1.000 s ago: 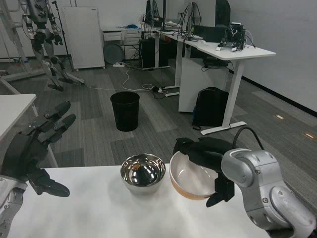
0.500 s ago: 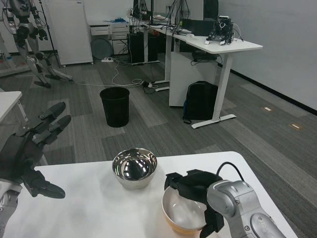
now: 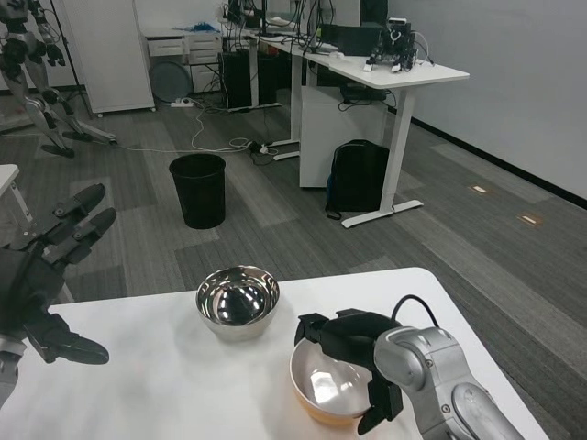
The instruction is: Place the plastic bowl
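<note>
The left hand (image 3: 41, 284) hangs at the far left edge of the surface (image 3: 147, 385), raised off it, fingers spread apart and holding nothing; it looks to be waiting. Further right, a shiny metal bowl (image 3: 237, 301) stands upright on the surface. Just beside it, to the right and nearer the robot, is the plastic bowl (image 3: 326, 392), orange outside and white inside, held by the right hand (image 3: 353, 353). That hand wraps over the bowl's far rim, fingers on the rim and the thumb side running down the right wall, so its grip is closed on the bowl. Whether the base already touches the surface cannot be told from this view; it looks very low, perhaps just resting.

The main risk, as I judge it, is in the release. If the fingers open while the bowl sits tilted or slightly above the surface, it may rock or skid toward the near edge. A finger hooked inside the rim could also drag the bowl along as the hand lifts away, and a sideways drag could knock it against the metal bowl. The right forearm (image 3: 440, 390) comes in from the lower right, bent sharply at the wrist so the hand curls back over the bowl, which leaves little room for a clean upward exit
</note>
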Action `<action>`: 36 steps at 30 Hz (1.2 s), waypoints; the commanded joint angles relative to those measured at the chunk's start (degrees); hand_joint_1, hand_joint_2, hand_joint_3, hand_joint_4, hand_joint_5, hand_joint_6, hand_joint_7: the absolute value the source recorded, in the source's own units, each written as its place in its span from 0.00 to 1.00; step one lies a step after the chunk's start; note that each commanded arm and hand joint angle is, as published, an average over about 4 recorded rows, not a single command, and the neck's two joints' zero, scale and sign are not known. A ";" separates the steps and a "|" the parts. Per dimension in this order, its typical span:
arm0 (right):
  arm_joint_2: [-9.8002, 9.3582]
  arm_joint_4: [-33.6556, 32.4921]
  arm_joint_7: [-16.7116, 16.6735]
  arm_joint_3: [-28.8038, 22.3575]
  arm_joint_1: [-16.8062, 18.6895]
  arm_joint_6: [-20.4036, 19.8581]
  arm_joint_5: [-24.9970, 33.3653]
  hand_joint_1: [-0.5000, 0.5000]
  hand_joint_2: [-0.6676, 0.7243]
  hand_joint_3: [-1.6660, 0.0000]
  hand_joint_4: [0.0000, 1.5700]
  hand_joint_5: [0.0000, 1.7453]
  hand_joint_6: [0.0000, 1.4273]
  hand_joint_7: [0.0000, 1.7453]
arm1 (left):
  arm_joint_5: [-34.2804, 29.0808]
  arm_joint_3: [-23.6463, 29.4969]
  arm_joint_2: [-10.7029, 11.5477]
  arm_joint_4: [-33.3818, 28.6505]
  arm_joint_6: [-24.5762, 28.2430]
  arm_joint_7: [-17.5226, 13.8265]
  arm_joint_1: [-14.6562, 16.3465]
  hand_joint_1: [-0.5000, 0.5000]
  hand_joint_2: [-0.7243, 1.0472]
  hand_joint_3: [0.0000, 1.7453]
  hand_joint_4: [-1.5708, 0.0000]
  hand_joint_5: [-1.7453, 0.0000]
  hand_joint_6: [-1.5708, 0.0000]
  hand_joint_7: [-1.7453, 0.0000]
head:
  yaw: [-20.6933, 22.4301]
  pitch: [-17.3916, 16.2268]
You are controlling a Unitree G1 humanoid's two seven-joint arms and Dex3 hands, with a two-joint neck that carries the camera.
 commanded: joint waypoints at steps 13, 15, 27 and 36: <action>0.08 -1.92 0.54 -3.20 2.30 2.23 3.58 0.04 0.94 1.00 0.00 0.00 0.00 0.29 | 0.02 -0.77 -0.41 1.96 -0.58 -0.09 -0.99 1.00 0.05 0.25 0.67 1.00 0.60 1.00 | -1.01 -1.67; 0.26 -2.08 0.54 -3.53 2.48 2.18 4.26 0.04 0.95 1.00 0.00 0.00 0.00 0.20 | 0.06 -0.82 -0.41 2.01 -0.60 -0.07 -1.26 1.00 0.05 0.25 0.67 1.00 0.60 1.00 | -1.29 -1.75; 0.90 -5.07 -8.19 -8.12 3.40 -2.32 12.90 0.04 1.00 1.00 0.00 0.00 0.00 0.04 | 0.17 -1.28 -0.43 2.54 -0.67 -0.07 -1.87 1.00 0.05 0.25 0.67 1.00 0.60 1.00 | -0.91 -2.05; 3.23 -4.60 -35.17 -21.22 6.67 -20.14 43.28 0.04 0.99 1.00 0.00 0.00 0.00 0.03 | 0.06 -1.13 -0.54 2.89 -0.87 -0.07 -1.87 1.00 0.05 0.25 0.67 1.00 0.60 1.00 | 0.61 -1.93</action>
